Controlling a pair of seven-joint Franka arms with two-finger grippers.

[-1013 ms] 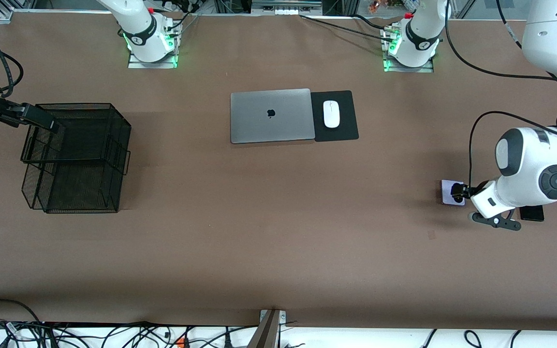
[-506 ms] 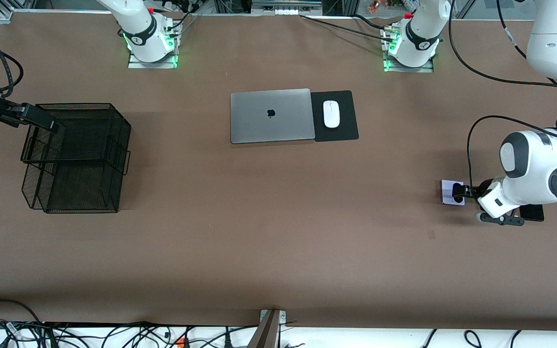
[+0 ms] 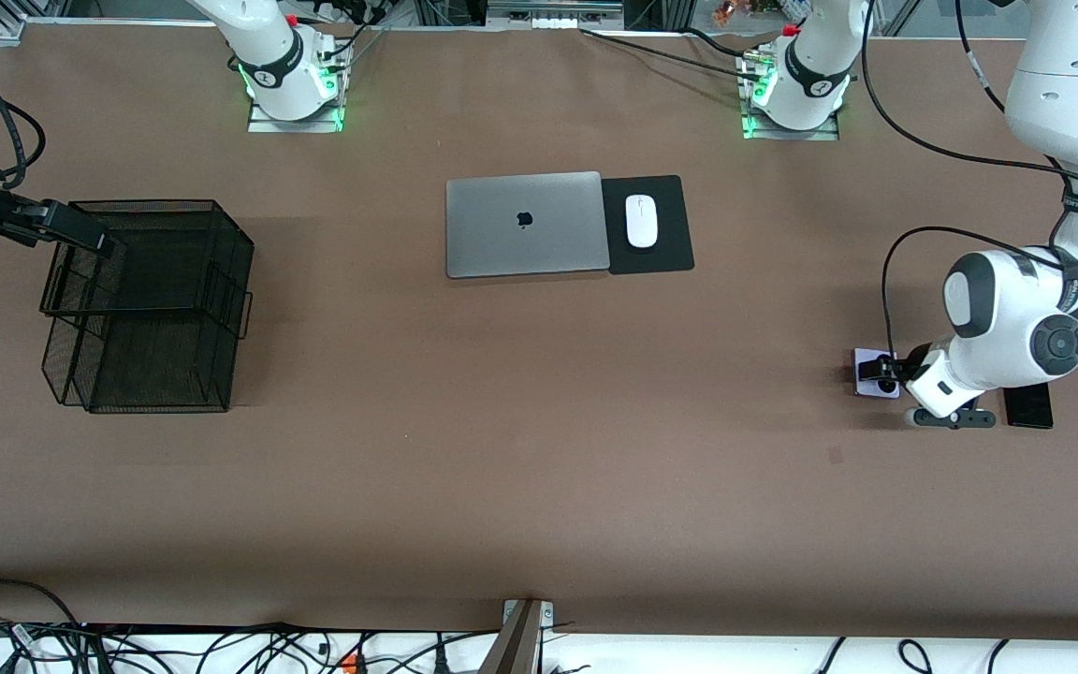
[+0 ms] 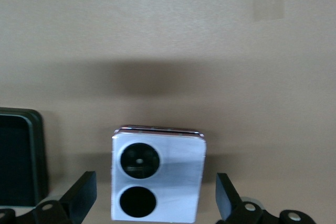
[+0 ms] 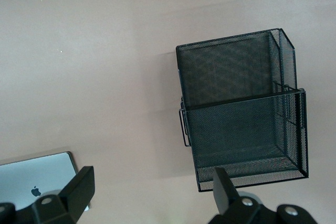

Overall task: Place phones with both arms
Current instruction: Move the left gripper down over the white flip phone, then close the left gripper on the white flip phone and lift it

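Right under the left gripper [image 4: 156, 203] lies the lilac phone [image 4: 157, 179], flat on the table [image 3: 539, 487] between the two spread fingers [image 4: 79, 199]. Nothing is held, and the fingers stand apart from the phone's sides. In the front view the gripper's black parts cover most of this phone, but its pale left side shows. Its two black circles can be seen from the left wrist view, but no name or writing on it can be read. The bottom of the phone just shows above the picture's edge there.

Just beside the left gripper, toward the left arm's end of the table, lies a black phone [image 3: 1028, 405]. The white arm hides part of it, and the left wrist view shows only its dark, rounded corner. I cannot tell its full shape. The left arm has small black lettering on a band, too small to read.

Well away from this gripper, a silver laptop [image 3: 527, 224] lies shut, with a dark apple mark on its lid. Touching it is a black mouse pad [image 3: 670, 225] with a white mouse [image 3: 641, 221] on top.

Over the black mesh tray rack [image 3: 146, 304] at the right arm's end hangs the right gripper [image 5: 149, 198], fingers wide and holding nothing. Most of that arm is cut off by the front view's edge.
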